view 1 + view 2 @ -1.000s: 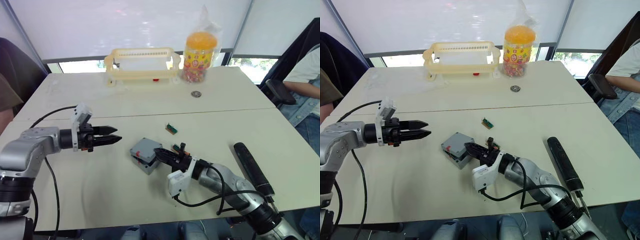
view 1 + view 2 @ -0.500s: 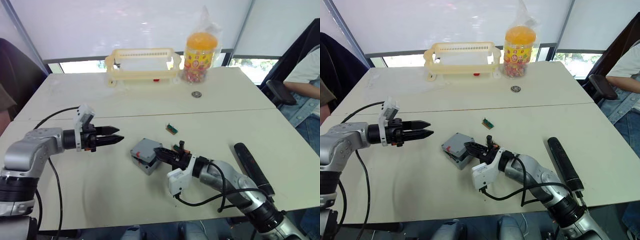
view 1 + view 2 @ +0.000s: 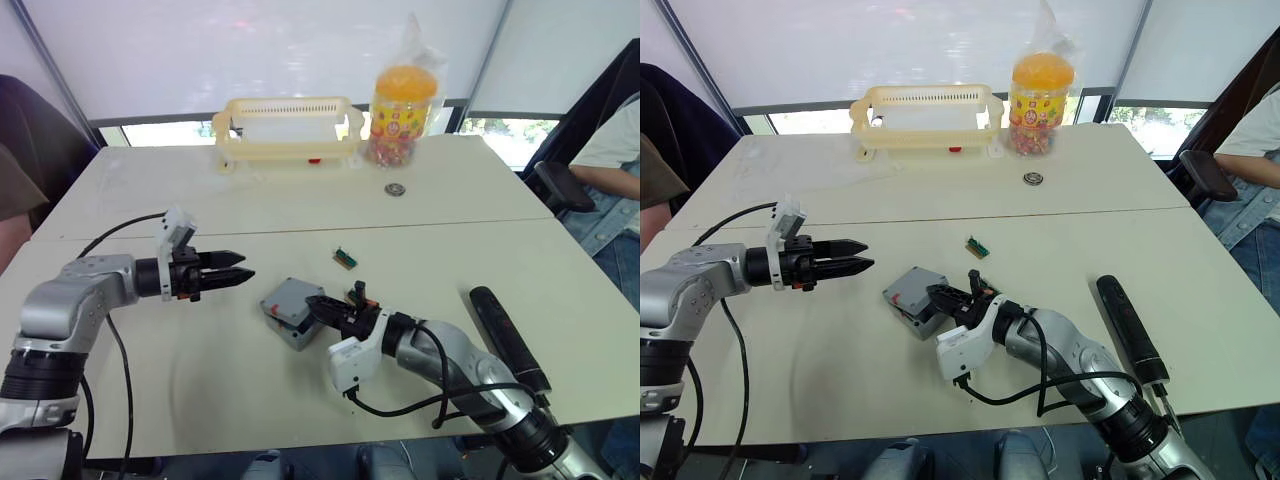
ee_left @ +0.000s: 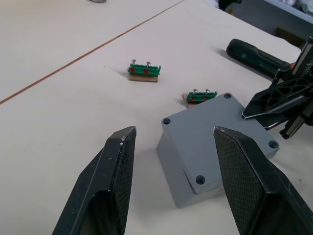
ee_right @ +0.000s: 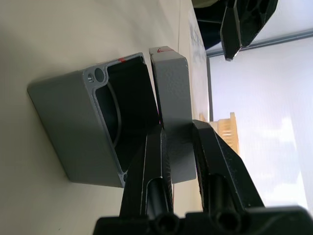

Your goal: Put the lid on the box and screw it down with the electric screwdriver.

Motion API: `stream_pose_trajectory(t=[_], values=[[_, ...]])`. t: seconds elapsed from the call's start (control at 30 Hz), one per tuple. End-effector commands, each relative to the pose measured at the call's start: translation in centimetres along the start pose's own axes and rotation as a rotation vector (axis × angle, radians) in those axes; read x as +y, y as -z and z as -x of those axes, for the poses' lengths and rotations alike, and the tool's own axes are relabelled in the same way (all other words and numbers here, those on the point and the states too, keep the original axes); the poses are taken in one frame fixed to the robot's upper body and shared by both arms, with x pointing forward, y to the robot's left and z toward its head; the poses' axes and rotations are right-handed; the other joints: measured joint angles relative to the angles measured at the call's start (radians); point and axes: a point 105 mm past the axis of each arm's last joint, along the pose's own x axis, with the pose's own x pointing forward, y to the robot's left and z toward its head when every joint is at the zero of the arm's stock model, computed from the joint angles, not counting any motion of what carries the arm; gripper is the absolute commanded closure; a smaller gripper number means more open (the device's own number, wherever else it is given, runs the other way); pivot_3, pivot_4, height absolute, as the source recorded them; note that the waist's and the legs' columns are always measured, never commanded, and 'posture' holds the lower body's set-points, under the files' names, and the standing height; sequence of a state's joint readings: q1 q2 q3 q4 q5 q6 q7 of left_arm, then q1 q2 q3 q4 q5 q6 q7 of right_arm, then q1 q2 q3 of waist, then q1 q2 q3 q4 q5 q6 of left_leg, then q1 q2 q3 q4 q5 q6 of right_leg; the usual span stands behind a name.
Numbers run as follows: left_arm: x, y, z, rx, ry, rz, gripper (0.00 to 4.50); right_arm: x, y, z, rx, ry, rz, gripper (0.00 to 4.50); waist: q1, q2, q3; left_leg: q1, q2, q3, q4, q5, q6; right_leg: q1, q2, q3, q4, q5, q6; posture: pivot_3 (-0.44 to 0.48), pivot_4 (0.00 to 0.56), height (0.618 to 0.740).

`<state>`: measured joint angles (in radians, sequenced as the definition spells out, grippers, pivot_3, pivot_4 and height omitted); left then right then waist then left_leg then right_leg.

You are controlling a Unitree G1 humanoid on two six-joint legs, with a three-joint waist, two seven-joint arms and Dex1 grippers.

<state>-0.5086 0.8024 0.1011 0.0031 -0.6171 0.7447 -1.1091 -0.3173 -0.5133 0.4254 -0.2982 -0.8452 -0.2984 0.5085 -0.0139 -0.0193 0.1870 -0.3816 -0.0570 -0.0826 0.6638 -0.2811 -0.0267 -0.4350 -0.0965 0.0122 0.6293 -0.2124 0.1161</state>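
The grey box (image 3: 283, 326) stands on the table in front of me, with the flat grey lid (image 3: 291, 297) held tilted over it. My right gripper (image 3: 316, 302) is shut on the lid's right edge. In the right wrist view the lid (image 5: 168, 83) stands a little off the box (image 5: 73, 122), showing the dark inside. My left gripper (image 3: 243, 266) hangs open to the left of the box, pointing at it, a short way off. The black electric screwdriver (image 3: 505, 335) lies on the table at the right.
Two small green terminal blocks (image 4: 144, 72) (image 4: 199, 97) lie just beyond the box. At the far edge stand a yellow basket (image 3: 285, 125) and a candy jar (image 3: 398, 100), with a round metal piece (image 3: 395, 189) nearer. A person (image 3: 612, 150) sits at the right.
My left gripper has moved right, closer to the box, still open. The right gripper has stayed at the lid's right edge.
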Motion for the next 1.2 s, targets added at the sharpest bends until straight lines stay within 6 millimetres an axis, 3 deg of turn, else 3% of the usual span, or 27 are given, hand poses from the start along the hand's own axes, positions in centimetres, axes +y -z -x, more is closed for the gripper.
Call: stream_pose_trajectory(t=[0.03,0.37,0.63,0.77,1.2], values=[[0.1,-1.0,0.1,-0.018,-0.006,-0.044,1.95,1.6,0.1,0.1,0.023,-0.076,-0.016,4.38,0.0,0.0,0.0,0.002,0.0,0.0,0.0,0.0,0.0,0.002,0.0,0.0,0.0,0.0,0.0,0.0,0.15,0.74],[0.0,-1.2,-0.5,-0.009,0.021,-0.068,1.95,1.7,-0.5,0.2,0.005,-0.083,-0.019,4.38,0.001,0.0,0.0,0.008,0.0,0.0,-0.001,-0.001,0.002,0.008,0.0,0.0,-0.001,-0.001,0.0,0.0,0.15,0.74],[-0.7,-1.7,-3.8,0.02,0.092,-0.192,1.95,2.0,-0.6,0.2,0.007,-0.09,-0.025,4.38,0.002,0.0,0.0,0.008,0.0,0.0,-0.001,-0.001,0.002,0.008,0.0,0.0,-0.001,-0.001,0.001,0.0,0.15,0.74],[-0.7,-0.7,-5.9,0.055,0.136,-0.225,1.95,2.2,-0.7,0.2,0.009,-0.097,-0.027,4.38,0.001,-0.001,0.0,0.008,0.0,0.001,-0.001,-0.001,0.002,0.009,0.0,0.0,-0.002,-0.001,0.001,0.0,0.15,0.74],[-0.6,1.5,-7.1,0.113,0.206,-0.23,1.95,2.2,-0.8,0.5,0.017,-0.102,-0.027,4.38,0.001,-0.001,0.0,0.008,0.0,0.0,0.0,-0.001,0.002,0.008,0.0,0.0,-0.002,-0.001,0.001,0.0,0.15,0.74]])
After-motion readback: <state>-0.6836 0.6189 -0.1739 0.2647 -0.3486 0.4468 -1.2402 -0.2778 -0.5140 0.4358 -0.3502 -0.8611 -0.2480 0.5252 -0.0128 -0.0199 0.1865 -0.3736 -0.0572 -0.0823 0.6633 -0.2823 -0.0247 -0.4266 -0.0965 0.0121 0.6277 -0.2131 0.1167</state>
